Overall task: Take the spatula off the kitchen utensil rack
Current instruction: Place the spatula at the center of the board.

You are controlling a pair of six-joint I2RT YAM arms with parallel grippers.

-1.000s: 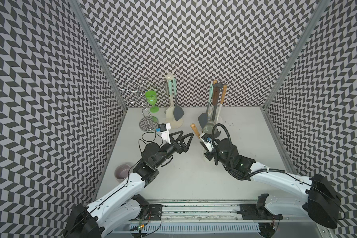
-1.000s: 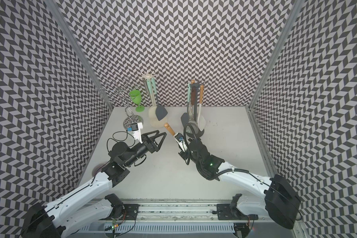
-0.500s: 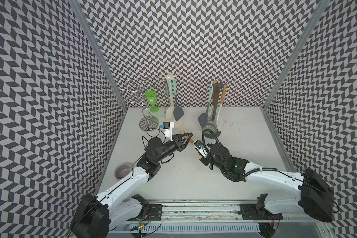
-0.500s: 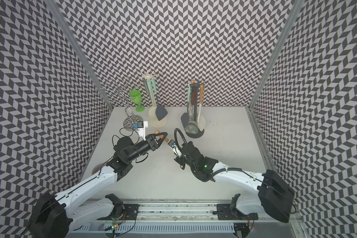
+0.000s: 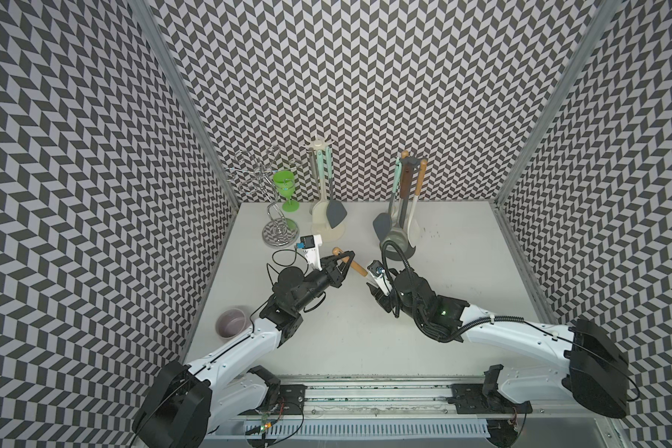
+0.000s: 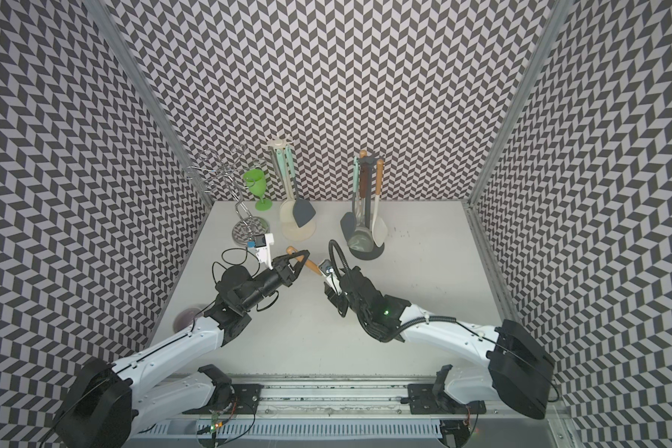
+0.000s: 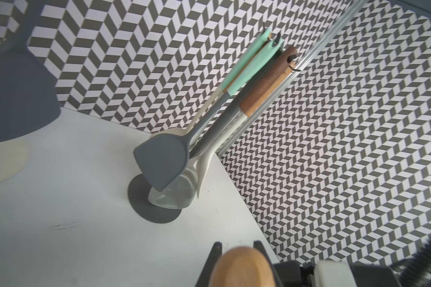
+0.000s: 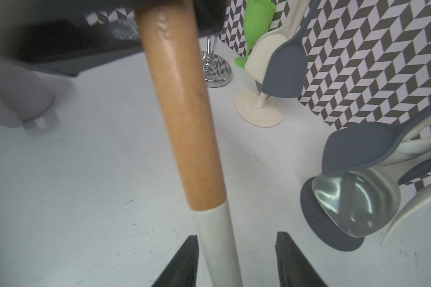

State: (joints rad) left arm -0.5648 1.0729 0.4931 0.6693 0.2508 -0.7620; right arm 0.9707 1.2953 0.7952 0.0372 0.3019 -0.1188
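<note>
Nearest the robot's base, on its left side, a mauve cup (image 5: 231, 324) sits alone on the white table (image 5: 365, 349). Further in, the two arms meet over the middle of the table, with the spatula (image 5: 353, 267) stretched between them, clear of both racks. The left gripper (image 5: 345, 256) is clamped on the far end of its wooden handle; the left wrist view shows that rounded end pinched between the two black fingers. The right gripper (image 8: 237, 248) stands parted around the white shaft, with a plain gap on one side, so it has no grip. Just beyond the right gripper stands the dark rack (image 6: 371, 256), hung with a grey turner, a ladle and a white tool. Toward the back wall stand a cream rack (image 5: 332, 234), a wire stand (image 5: 281, 236) and a green goblet (image 5: 284, 182).
</note>
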